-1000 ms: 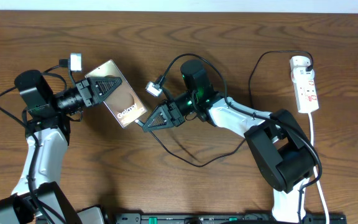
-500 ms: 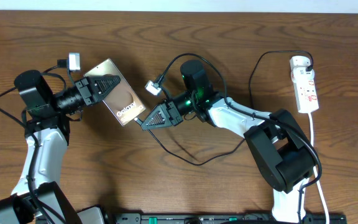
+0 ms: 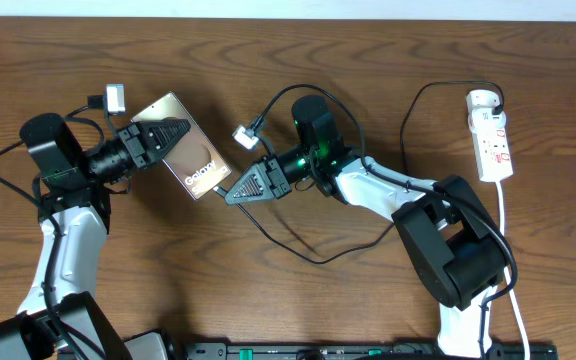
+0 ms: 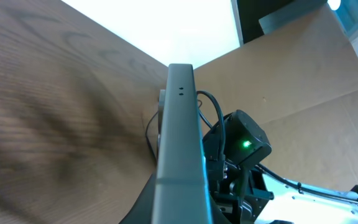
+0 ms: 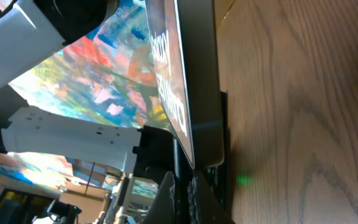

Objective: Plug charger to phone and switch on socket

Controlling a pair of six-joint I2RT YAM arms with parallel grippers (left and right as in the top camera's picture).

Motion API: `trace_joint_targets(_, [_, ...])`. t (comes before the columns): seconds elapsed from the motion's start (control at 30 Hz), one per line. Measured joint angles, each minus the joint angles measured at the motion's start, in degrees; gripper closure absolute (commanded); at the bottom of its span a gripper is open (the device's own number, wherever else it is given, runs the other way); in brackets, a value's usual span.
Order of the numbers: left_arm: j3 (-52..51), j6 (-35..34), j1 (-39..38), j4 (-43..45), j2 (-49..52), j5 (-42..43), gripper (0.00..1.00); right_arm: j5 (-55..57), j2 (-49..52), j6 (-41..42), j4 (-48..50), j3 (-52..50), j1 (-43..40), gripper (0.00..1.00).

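From above you see the left gripper (image 3: 173, 133) clamped on the phone (image 3: 190, 160), holding it over the wooden worktop (image 3: 268, 60). The right gripper (image 3: 234, 195) has its jaws closed on the black charger (image 3: 298, 252) cable, its tip right at the phone's lower edge. The white socket (image 3: 493, 140) lies well apart at the right.

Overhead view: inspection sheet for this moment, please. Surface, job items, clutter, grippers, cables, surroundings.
Surface: brown wood table.
Job items: phone held off the table, face up; charger cable looping across the table; socket at the right edge.
Clutter: nothing seen.
Grippers: left gripper shut on the phone; right gripper shut on the charger tip, at the phone's lower end.
Cables: white cord runs down from the socket.
Surroundings: white wall strip at top.
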Motion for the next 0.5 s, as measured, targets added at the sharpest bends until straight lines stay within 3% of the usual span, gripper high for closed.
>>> trace_joint_targets(0.5, [0.00, -1.18, 0.17, 0.24, 0.00, -2.27, 0.92, 2.75, 0.02, 2.45, 2.40, -0.17, 0.66, 0.99])
